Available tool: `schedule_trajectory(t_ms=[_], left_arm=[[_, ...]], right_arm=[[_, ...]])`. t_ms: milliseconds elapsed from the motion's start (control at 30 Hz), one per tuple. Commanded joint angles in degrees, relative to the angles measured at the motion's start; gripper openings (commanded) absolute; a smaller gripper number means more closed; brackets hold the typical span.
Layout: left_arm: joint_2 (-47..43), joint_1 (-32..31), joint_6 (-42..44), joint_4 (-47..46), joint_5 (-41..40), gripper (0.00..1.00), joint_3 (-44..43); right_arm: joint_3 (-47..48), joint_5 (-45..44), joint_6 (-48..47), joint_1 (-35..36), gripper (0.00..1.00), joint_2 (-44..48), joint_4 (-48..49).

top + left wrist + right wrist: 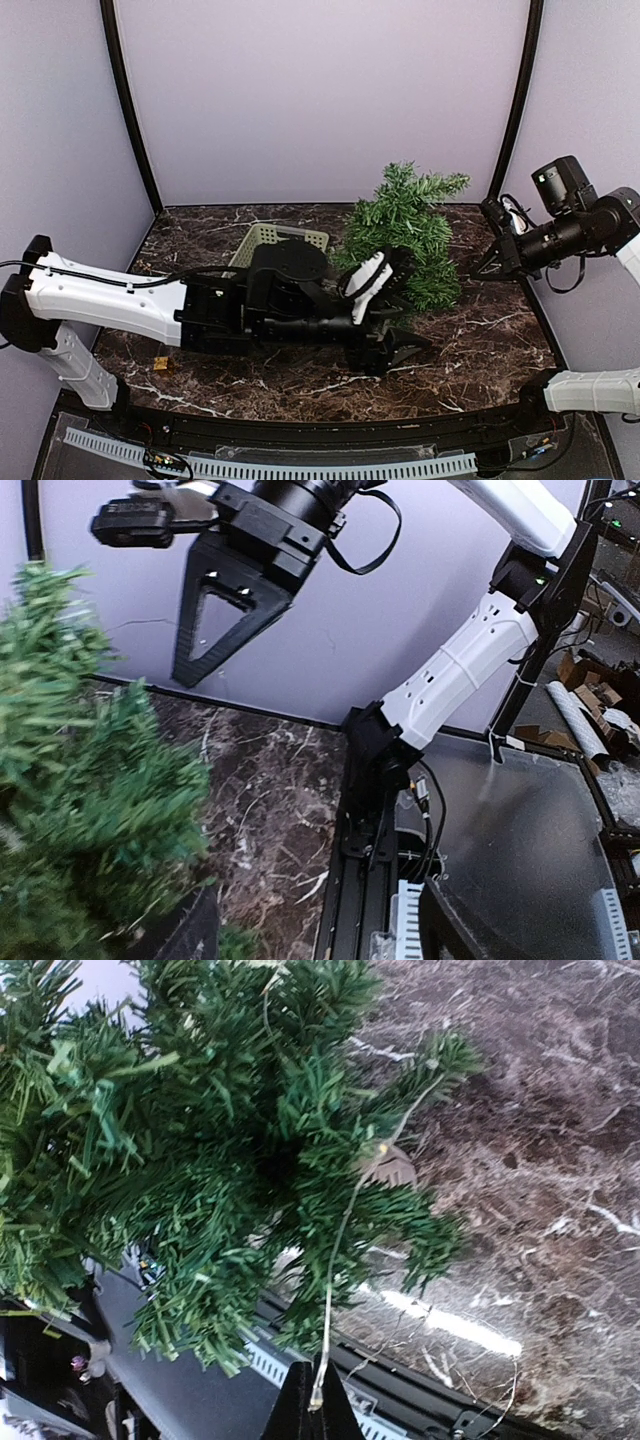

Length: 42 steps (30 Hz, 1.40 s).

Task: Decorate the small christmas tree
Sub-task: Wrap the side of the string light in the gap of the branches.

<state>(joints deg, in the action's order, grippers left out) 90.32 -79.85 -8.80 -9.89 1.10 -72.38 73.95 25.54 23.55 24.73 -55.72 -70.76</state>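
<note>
Top external shows the small christmas tree point(405, 235) standing toward the back of the marble table point(480, 350), just right of the pale green basket point(268, 238) and between your two grippers. Your left gripper point(400, 355) sits low at the tree's foot, jaws apart with nothing in them; the tree's base is hidden behind it. Your right gripper point(308, 1412) is pinched closed on a thin wire point(345, 1230) that runs up into the branches, likely a light string. Treat the tree as light and easily tipped. Its needles look soft and springy and give no firm hold, so steady it low on the trunk. The wire looks delicate and apt to snag — draw it gently.
</note>
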Motion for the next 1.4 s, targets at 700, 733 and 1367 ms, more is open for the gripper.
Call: schedule_trajectory(t_ms=[700, 733, 1367], left_arm=[[23.41, -5.70, -1.20, 6.28, -13.67, 0.74, -16.45], [23.36, -5.74, -1.57, 7.08, -14.77, 0.72, -16.25], [23.81, -6.63, -6.46, 7.09, -21.01, 0.72, -13.25]], right_arm=[[5.75, 9.17, 5.83, -0.28, 0.00, 2.00, -2.62], [6.11, 9.02, 5.83, -0.26, 0.00, 2.00, -2.79], [5.79, 10.13, 6.13, -0.21, 0.00, 2.66, -1.86]])
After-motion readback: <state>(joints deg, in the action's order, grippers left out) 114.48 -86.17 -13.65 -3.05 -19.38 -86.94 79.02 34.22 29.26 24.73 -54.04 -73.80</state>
